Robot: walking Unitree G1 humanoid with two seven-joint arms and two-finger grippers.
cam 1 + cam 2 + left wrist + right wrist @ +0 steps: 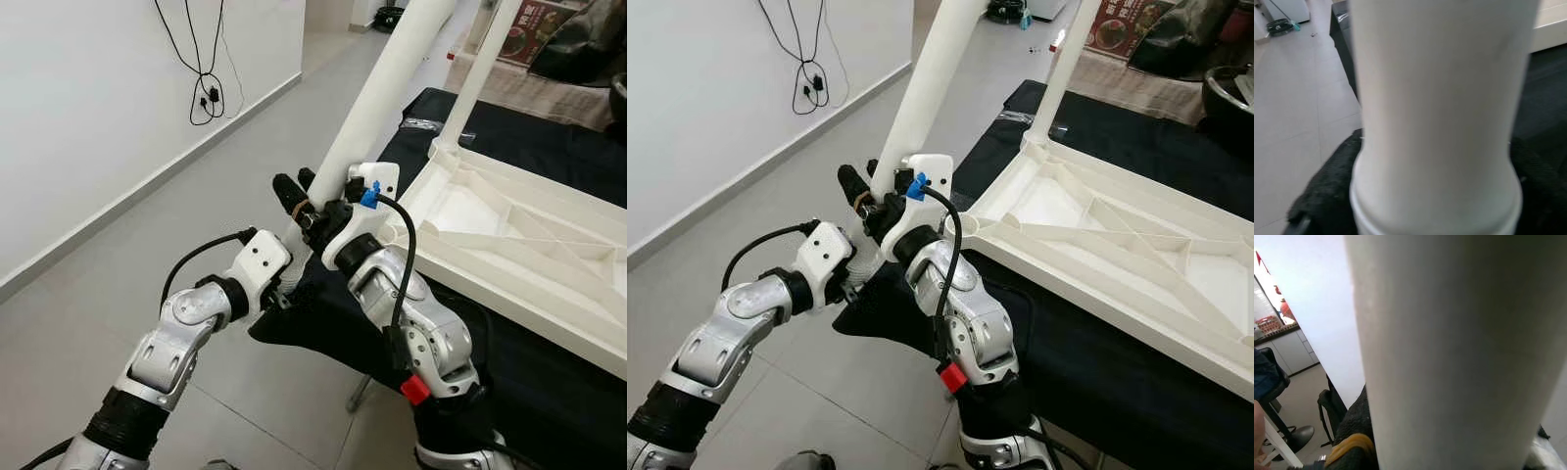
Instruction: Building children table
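A white table leg (pixel 377 98) runs from the centre of the frame to the top edge, its lower end to the left of the near corner of the upturned white tabletop (pixel 509 235) (lying on a black-covered bench (pixel 549 147)). The left end effector (pixel 286 262) and right end effector (pixel 313 201) are both pressed against the leg; the right one is closed around it. The leg-fitting step seems in hand; next, the leg must be seated and turned into its socket.
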